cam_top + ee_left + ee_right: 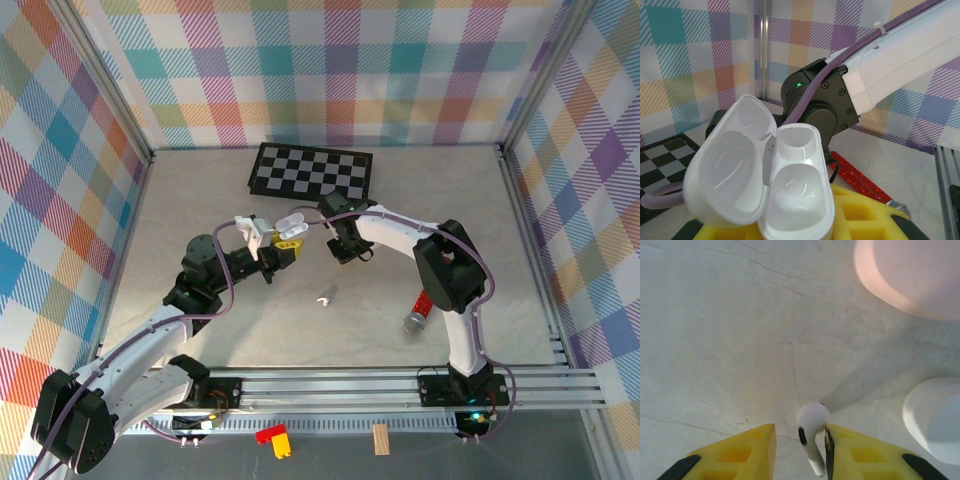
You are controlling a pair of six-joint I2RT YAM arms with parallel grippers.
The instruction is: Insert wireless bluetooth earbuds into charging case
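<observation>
Three plaid walls [350,70], pale marbled tabletop [250,330], checkerboard [311,170], loose earbud [324,297]

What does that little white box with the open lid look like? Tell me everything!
The case is shiny white plastic, rounded like a pebble. Its lid is flipped open to the left on a small grey hinge. The bottom half has two smooth hollows, both empty. It sits tilted, gripped at its lower end between the yellow fingers of the left pincer.
</observation>
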